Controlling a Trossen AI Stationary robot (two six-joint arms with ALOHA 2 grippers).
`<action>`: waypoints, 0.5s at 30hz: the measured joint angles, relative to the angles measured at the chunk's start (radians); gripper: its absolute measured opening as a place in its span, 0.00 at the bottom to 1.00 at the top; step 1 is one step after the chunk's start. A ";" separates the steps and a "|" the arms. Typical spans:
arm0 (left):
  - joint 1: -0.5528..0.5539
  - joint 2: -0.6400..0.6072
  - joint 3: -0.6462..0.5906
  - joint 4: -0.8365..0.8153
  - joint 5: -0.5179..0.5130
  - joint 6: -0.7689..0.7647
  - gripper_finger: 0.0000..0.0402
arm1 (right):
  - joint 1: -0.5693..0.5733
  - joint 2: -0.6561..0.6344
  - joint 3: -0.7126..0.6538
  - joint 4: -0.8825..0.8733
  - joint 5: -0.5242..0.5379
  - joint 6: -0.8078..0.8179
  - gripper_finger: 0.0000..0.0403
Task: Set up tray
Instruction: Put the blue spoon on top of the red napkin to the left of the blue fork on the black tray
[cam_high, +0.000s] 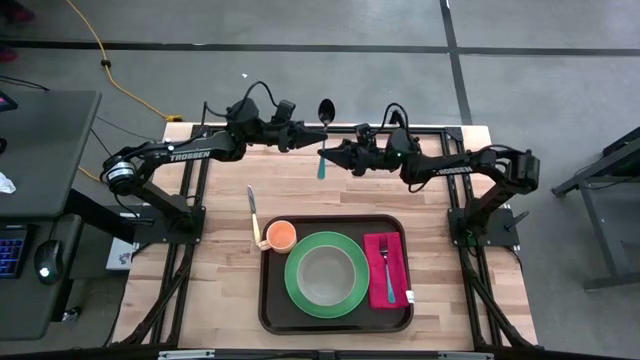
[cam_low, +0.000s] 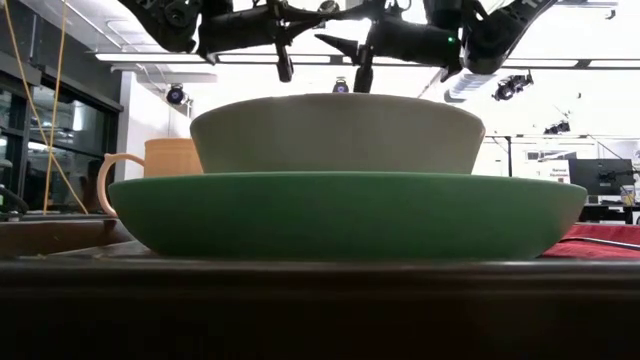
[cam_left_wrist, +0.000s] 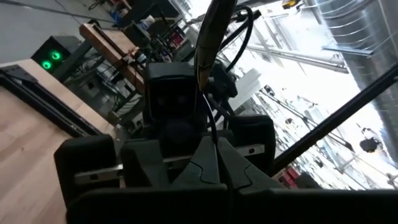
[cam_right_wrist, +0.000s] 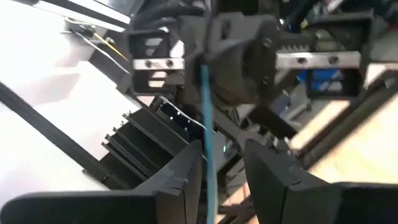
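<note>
Wooden table (cam_high: 210, 300), tray (cam_high: 268, 300) holding plate (cam_high: 296, 290); left gripper (cam_high: 318, 128) clamps spoon (cam_high: 324, 125), right gripper (cam_high: 326, 152) parted.

Both arms are raised above the far side of the table, reaching inward so the wrists face each other nose to nose near the centre line. Left gripper (cam_high: 312, 133) is clamped shut on a spoon (cam_high: 324, 128), bowl end pointing away from the table front. Right gripper (cam_high: 328, 152) sits just beside it, fingers (cam_right_wrist: 180, 177) parted with the teal handle running between them, not pinched. Both forearms are roughly level.
</note>
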 joint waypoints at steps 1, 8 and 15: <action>0.000 0.000 0.000 -0.005 0.004 0.000 0.02 | -0.004 0.000 0.000 -0.014 -0.008 0.013 0.25; 0.000 0.000 0.000 -0.037 0.019 0.004 0.02 | -0.007 0.000 0.000 -0.046 -0.054 0.019 0.24; 0.000 0.000 0.000 -0.057 0.025 0.004 0.02 | -0.013 0.000 0.000 -0.057 -0.066 0.038 0.24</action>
